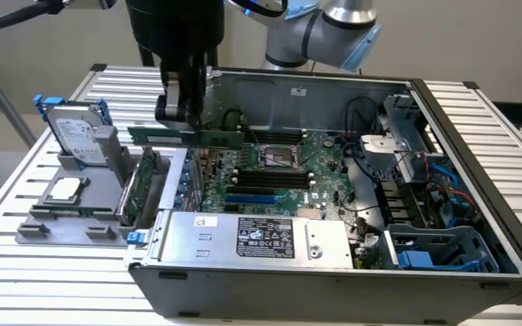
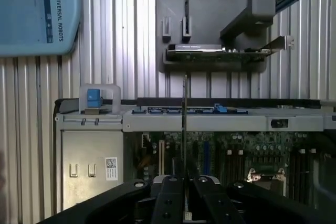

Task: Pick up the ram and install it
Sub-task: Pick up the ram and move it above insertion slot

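**Inspector:** Gripper condition?

**Technician:** The gripper [image 1: 181, 123] is clamped on the ram [image 1: 188, 138]. One finger [image 2: 169, 203] presses on each flat face. In the wrist view the stick appears edge-on as a thin strip between the fingers.

**Inspector:** Ram position relative to the computer case [image 1: 288, 292]?

**Technician:** The ram is held level in the air over the open case, above the side wall on the exterior view's left. One end reaches in over the motherboard [image 1: 284, 170]. The stick is well apart from the black memory slots [image 1: 266, 180], which lie lower, near the centre of the case.

**Inspector:** Surrounding components?

**Technician:** Inside the case, the power supply [image 1: 252, 238] sits against the front wall. Outside the case, just beside the same side wall, stands a grey fixture [image 1: 62, 227]. It carries an expansion card [image 1: 138, 190] standing on edge nearest the case, a hard drive [image 1: 78, 136] propped upright farther out, and a processor chip [image 1: 66, 190] lying flat.
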### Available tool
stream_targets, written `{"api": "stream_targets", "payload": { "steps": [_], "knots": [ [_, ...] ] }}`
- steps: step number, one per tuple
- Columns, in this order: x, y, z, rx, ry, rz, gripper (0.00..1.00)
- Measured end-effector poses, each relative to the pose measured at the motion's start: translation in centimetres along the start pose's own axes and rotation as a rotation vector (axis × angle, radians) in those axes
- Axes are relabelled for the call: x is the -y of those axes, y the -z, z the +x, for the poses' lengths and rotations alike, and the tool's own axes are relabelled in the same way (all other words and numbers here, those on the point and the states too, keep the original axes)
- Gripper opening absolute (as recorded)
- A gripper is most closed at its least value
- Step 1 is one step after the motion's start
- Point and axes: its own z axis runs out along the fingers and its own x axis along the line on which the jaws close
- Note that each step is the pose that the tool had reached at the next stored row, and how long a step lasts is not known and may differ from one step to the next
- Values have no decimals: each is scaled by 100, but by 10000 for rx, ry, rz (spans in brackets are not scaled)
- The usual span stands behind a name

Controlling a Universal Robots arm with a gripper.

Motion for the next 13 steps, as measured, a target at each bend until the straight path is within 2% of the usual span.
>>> {"api": "stream_targets", "payload": {
  "steps": [9, 13],
  "knots": [
    [410, -9, -17, 4, 0, -9, 0],
    [593, -47, -67, 2, -1, -15, 0]
  ]
}}
